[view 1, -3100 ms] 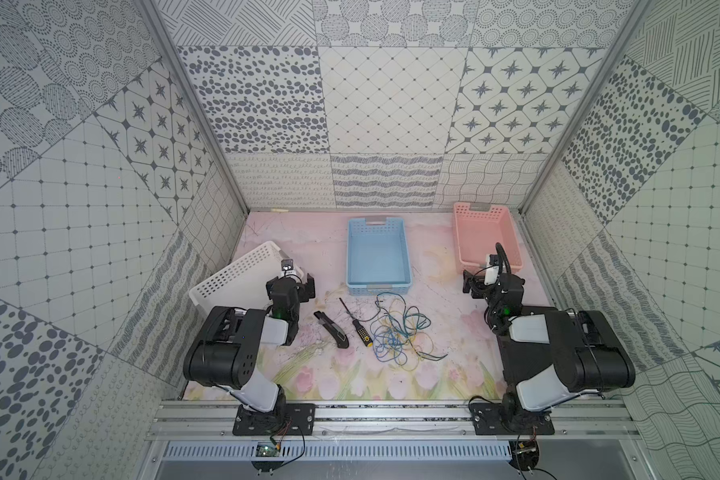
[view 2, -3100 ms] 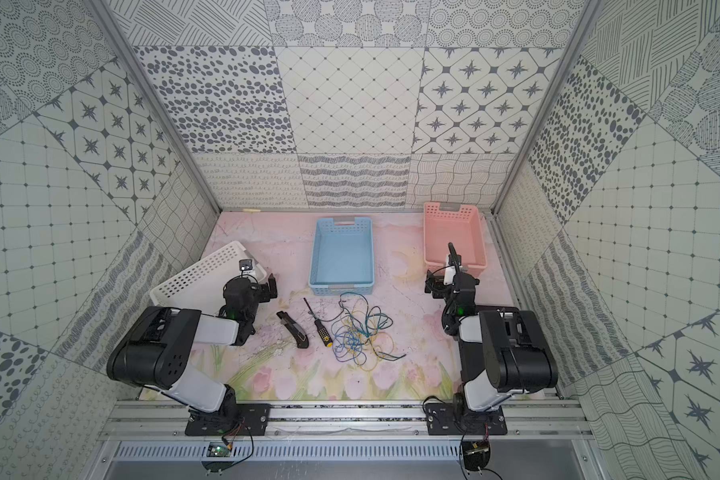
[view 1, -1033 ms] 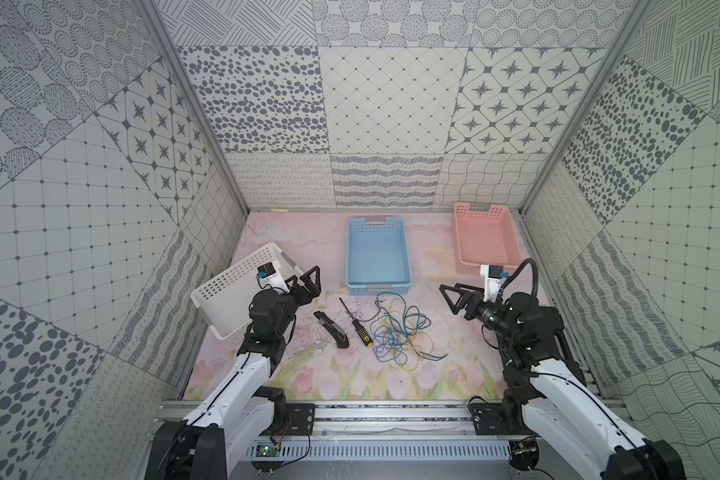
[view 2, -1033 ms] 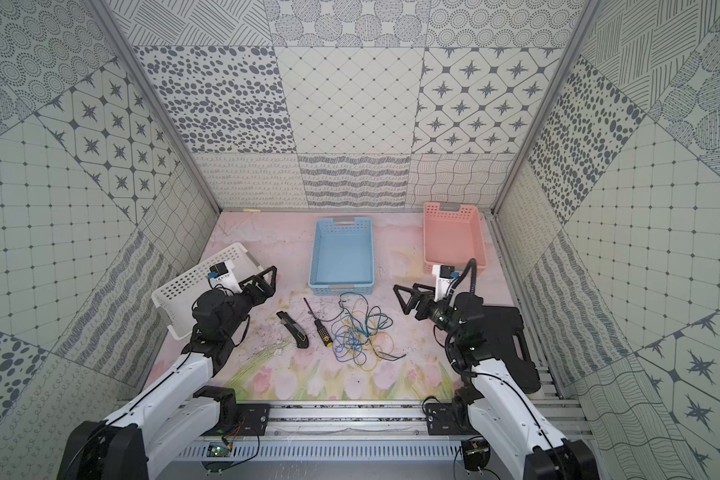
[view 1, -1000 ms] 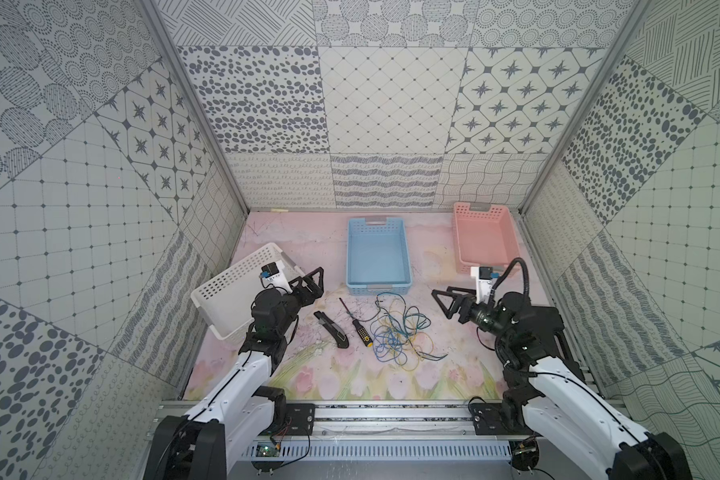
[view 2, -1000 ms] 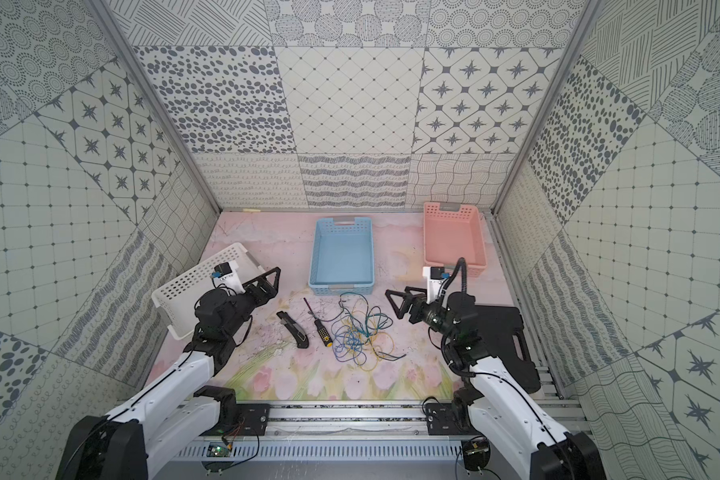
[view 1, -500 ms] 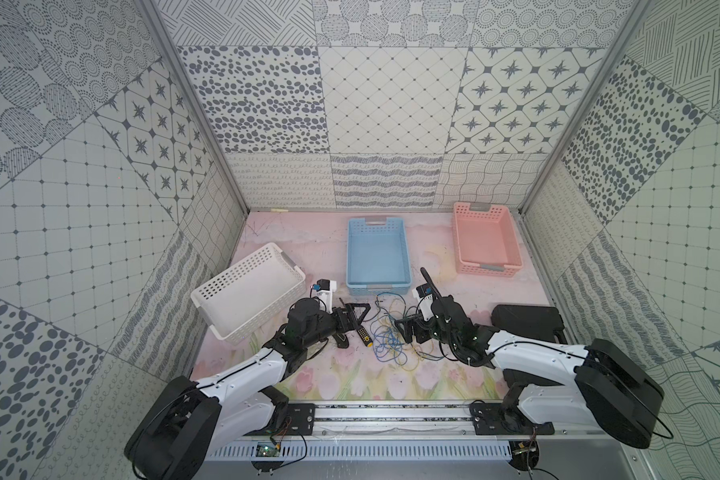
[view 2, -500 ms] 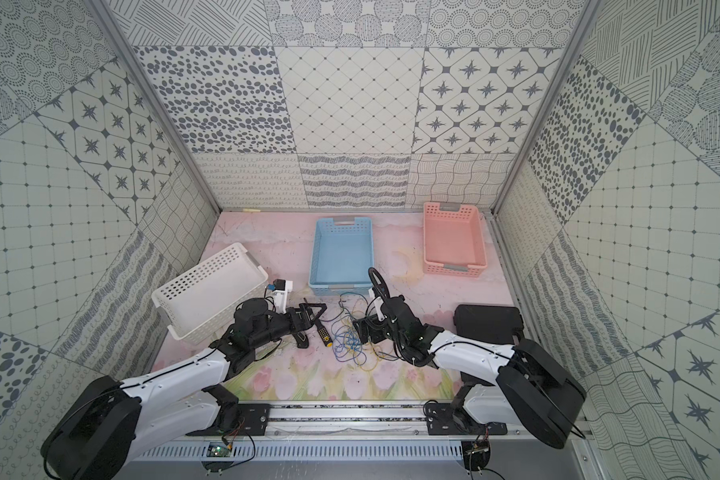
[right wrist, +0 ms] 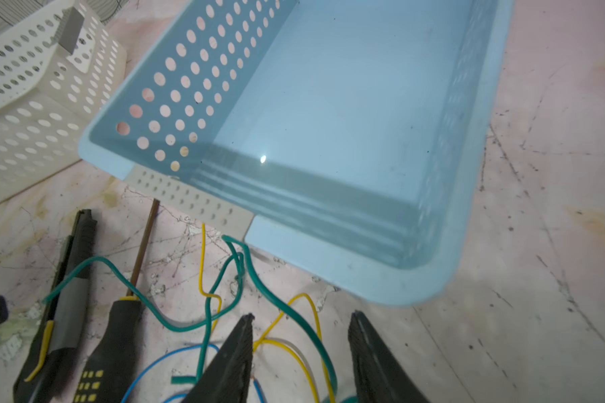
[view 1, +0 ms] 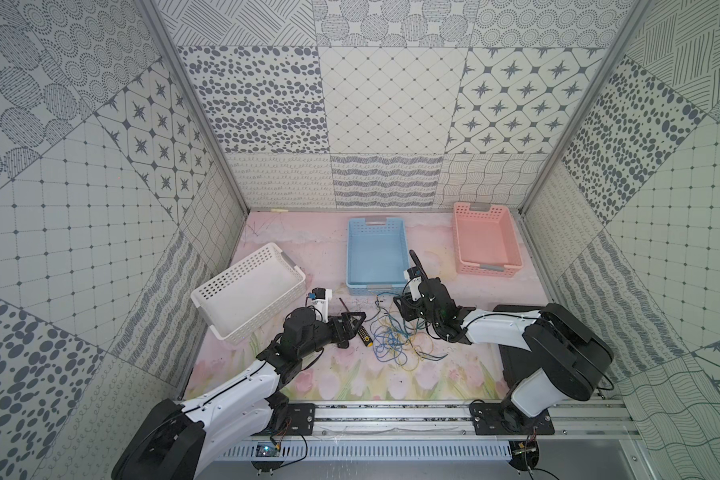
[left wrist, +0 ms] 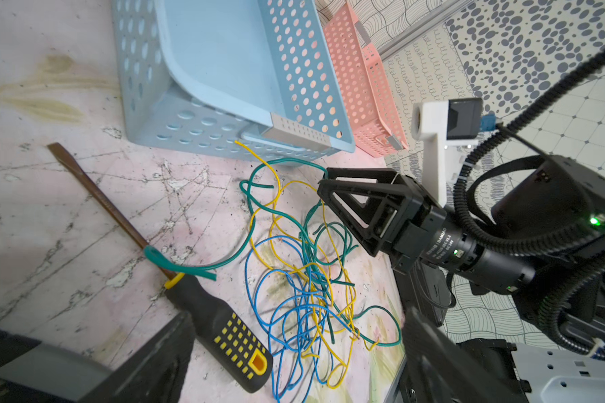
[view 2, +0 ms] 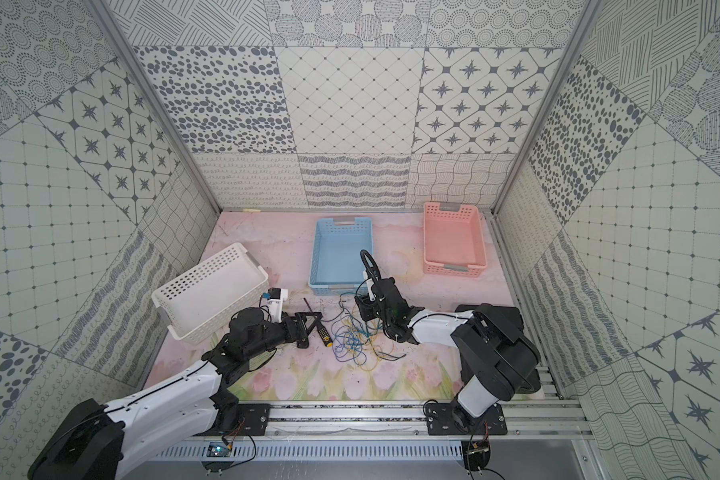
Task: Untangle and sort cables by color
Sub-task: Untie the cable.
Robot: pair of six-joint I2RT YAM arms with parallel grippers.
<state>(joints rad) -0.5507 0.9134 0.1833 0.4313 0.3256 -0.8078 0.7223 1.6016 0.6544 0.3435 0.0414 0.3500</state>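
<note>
The right gripper (right wrist: 301, 315) is holding its fingers (right wrist: 233, 361) apart, low over the table (right wrist: 538, 279), and nothing is being pinched. A green cable (right wrist: 287, 310) and a loop of yellow cable (right wrist: 306, 296) are running through the gap between them, with bare table showing beside each strand. A blue cable (right wrist: 168, 359) and a cut green end are lying just outside one finger. Seen from the left wrist, this gripper's tip is sitting right at a green loop on the side of the tangle nearest the blue basket (left wrist: 189, 129).

The left gripper (left wrist: 297, 312) is spreading its fingers (left wrist: 154, 363) wide, and they are showing only as blurred dark shapes at the edge of its own camera. The handle of the screwdriver (left wrist: 220, 328) and the near part of the cables (left wrist: 304, 279) are lying between them, and neither finger is visibly touching them.

In both top views the cables (view 1: 391, 336) are lying in one knot on the table between the two grippers, just in front of the blue basket. One yellow end and one green end are reaching up to its near rim. A black-and-grey tool (right wrist: 69, 300) is lying beside the screwdriver. The pink basket (view 1: 487, 270) is standing well apart at the back right, and the white basket (view 1: 246, 316) is sitting near the left wall.
</note>
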